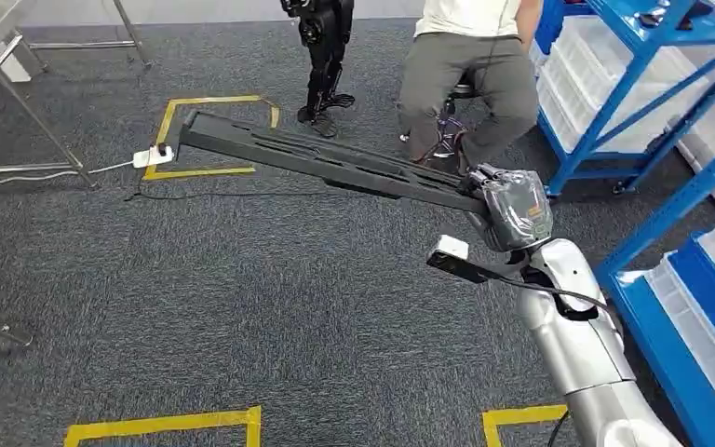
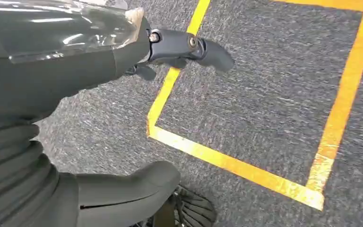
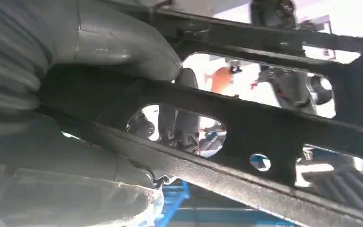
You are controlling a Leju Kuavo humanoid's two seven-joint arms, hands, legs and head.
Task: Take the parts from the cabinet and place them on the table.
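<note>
Black long part (image 1: 321, 158), one: right hand (image 1: 512, 207) grasping; left hand (image 2: 75, 56) fingers (image 2: 189, 47) loose, empty.

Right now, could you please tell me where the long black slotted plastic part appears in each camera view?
Head view: long black slotted plastic part runs diagonally from the right hand toward upper left.
Left wrist view: not in it.
Right wrist view: fills the frame.
Shared landmark: the right hand gripping it.

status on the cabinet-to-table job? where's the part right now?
Done: a long black part is out of the blue cabinet and off any shelf. In hand: the right hand grips one end, the rest sticking out over the grey carpet; the right wrist view shows its fingers around the slotted frame. The left hand holds nothing. Left: placing it; only metal table legs show at far left.
</note>
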